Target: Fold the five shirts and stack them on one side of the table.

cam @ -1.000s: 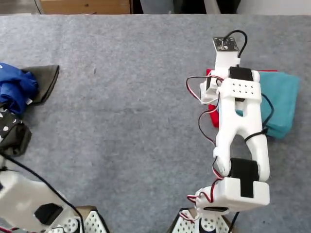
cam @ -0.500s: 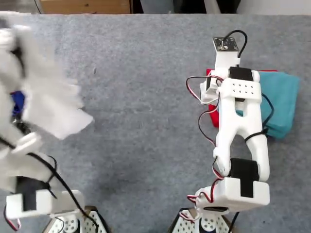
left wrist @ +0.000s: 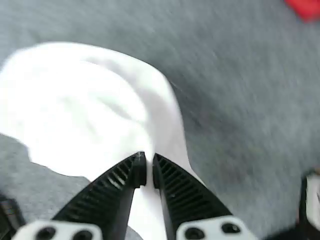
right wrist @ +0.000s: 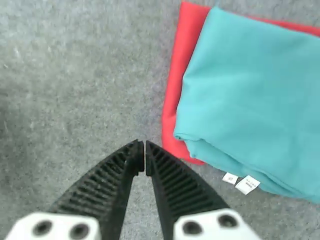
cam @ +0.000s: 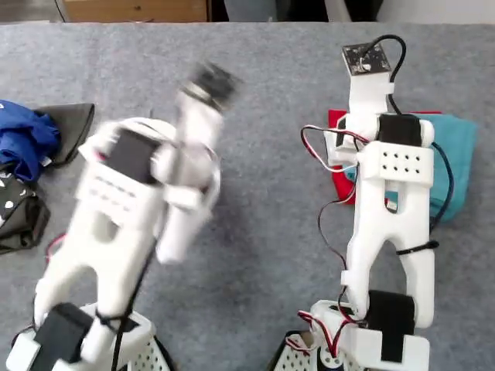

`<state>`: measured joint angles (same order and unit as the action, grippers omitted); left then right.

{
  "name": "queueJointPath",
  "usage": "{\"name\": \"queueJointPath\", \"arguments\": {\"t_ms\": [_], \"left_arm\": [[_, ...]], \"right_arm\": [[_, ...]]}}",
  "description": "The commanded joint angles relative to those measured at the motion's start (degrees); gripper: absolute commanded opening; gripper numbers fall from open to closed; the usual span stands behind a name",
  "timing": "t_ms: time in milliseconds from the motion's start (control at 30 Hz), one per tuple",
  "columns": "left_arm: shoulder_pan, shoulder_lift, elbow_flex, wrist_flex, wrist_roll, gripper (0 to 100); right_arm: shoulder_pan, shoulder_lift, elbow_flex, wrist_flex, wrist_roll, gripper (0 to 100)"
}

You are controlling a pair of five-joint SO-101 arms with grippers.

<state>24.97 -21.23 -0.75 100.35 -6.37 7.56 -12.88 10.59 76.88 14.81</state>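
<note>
My left gripper [left wrist: 146, 161] is shut on a white shirt [left wrist: 85, 110], which hangs from its tips above the grey table. In the high view the left arm [cam: 131, 178] is a blur over the table's middle left, and the shirt is hard to tell apart from it. A folded teal shirt [cam: 456, 154] lies on a folded red shirt [cam: 340, 182] at the right side. My right gripper [right wrist: 145, 146] is shut with nothing in it, well above the table beside the red shirt [right wrist: 175, 100] and the teal shirt [right wrist: 250, 95].
A crumpled blue shirt [cam: 27, 139], a dark grey shirt [cam: 71, 127] and a black dotted shirt [cam: 19, 212] are heaped at the left edge. The right arm [cam: 390, 193] stretches over the folded stack. A wooden board [cam: 135, 9] runs behind the table's far edge.
The left arm has swung from the left edge to the table's middle with the white shirt. The right arm has risen a little.
</note>
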Motion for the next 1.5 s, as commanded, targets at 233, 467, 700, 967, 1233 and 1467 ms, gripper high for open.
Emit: {"name": "queueJointPath", "arguments": {"t_ms": [233,467,700,967,1233,1467], "left_arm": [[24.7,-20.5,19.6,0.4,-1.8,17],[9.1,-39.9,19.6,0.4,2.1,31],[-23.8,-50.3,21.8,0.3,2.0,29],[-62.9,-48.0,42.6,-19.2,-5.1,26],[-71.8,-47.5,51.6,-23.7,-5.4,26],[-71.7,-47.5,53.9,-24.1,-5.4,26]], "right_arm": [[-1.0,10.4,-10.0,0.9,-1.4,1.6],[-8.8,21.5,-24.2,9.4,-2.1,24.7],[-25.6,37.7,-42.8,17.1,-2.0,26.7],[-43.8,54.4,-62.5,23.1,-1.8,19.5],[-48.8,69.9,-72.2,21.8,-1.9,19.4],[-43.6,78.0,-86.8,24.2,-2.1,3.1]]}}
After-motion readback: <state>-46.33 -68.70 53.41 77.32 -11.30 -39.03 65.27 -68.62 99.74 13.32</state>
